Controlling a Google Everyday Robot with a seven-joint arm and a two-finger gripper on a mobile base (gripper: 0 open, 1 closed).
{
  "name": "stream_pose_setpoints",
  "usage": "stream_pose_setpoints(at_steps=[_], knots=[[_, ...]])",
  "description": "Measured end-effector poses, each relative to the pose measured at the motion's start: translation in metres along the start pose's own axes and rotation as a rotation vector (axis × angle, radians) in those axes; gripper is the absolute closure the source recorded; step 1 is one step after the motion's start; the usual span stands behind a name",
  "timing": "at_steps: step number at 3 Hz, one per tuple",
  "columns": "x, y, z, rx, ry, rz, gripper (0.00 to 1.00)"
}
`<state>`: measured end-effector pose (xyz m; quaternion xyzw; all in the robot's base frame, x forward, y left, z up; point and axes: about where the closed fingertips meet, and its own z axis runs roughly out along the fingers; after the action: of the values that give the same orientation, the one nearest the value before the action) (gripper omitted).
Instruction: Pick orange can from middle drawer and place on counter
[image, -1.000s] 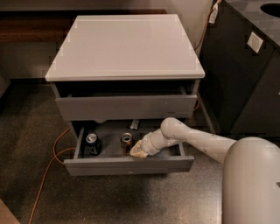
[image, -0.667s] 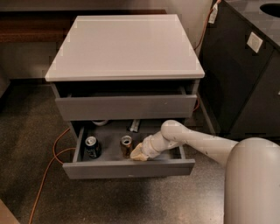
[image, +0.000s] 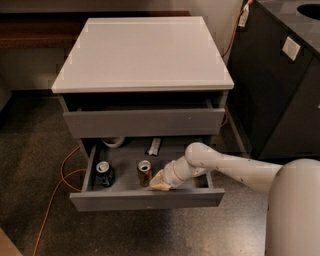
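Note:
The middle drawer (image: 145, 199) of the grey cabinet is pulled open. The orange can (image: 144, 172) stands upright in it near the middle, with a silver top. My gripper (image: 160, 183) is down inside the drawer, just to the right of the orange can and close to the drawer's front wall, at the end of my white arm (image: 225, 167) that comes in from the right. The white-grey counter (image: 142, 50) on top of the cabinet is bare.
A dark blue-black can (image: 104, 173) stands left of the orange can. A white bowl-like thing (image: 114, 142) and a small flat packet (image: 154, 146) lie at the drawer's back. The top drawer (image: 145, 121) juts out above. A dark cabinet (image: 280, 90) stands to the right. An orange cable (image: 55, 192) lies on the floor.
My gripper has moved a little toward the drawer's front, staying just right of the orange can. Both cans have come forward with the drawer.

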<state>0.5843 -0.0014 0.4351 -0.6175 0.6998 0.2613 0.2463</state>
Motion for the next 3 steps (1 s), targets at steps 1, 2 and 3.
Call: stream_pose_setpoints(at_steps=[1, 2, 3], knots=[[0.003, 0.009, -0.003, -0.002, 0.009, 0.012, 1.00], [0.004, 0.007, -0.015, 0.020, 0.028, 0.018, 0.97], [0.002, 0.001, -0.026, 0.047, 0.044, 0.016, 0.74]])
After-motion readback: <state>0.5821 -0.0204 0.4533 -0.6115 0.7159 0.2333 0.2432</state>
